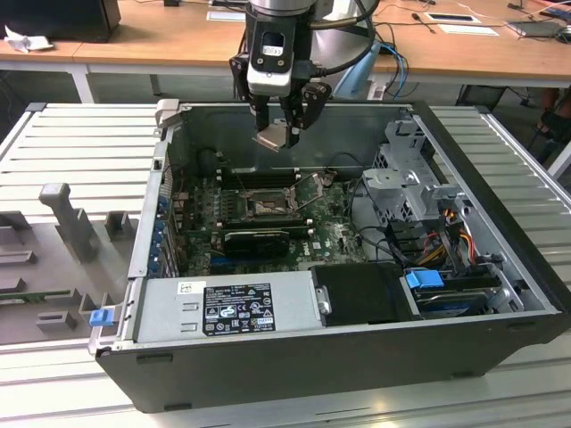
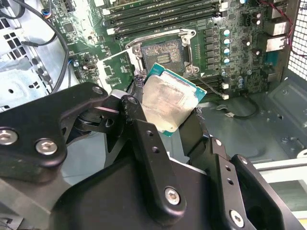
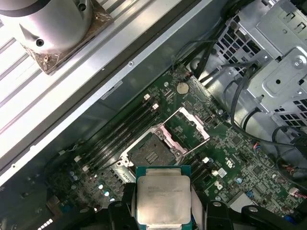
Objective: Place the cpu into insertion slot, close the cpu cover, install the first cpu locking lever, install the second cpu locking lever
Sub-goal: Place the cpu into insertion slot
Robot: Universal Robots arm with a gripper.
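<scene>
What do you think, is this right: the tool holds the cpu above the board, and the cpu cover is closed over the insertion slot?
Not quite: the cpu cover stands open beside the insertion slot, as the first wrist view shows. The tool does hold the cpu above the board.

Open computer case (image 1: 312, 374) beneath claw (image 1: 282, 135); power supply box (image 1: 227, 308) well apart; drive cage (image 1: 406, 183) toward exterior view's right; wooden tabletop (image 1: 161, 40) behind.
</scene>
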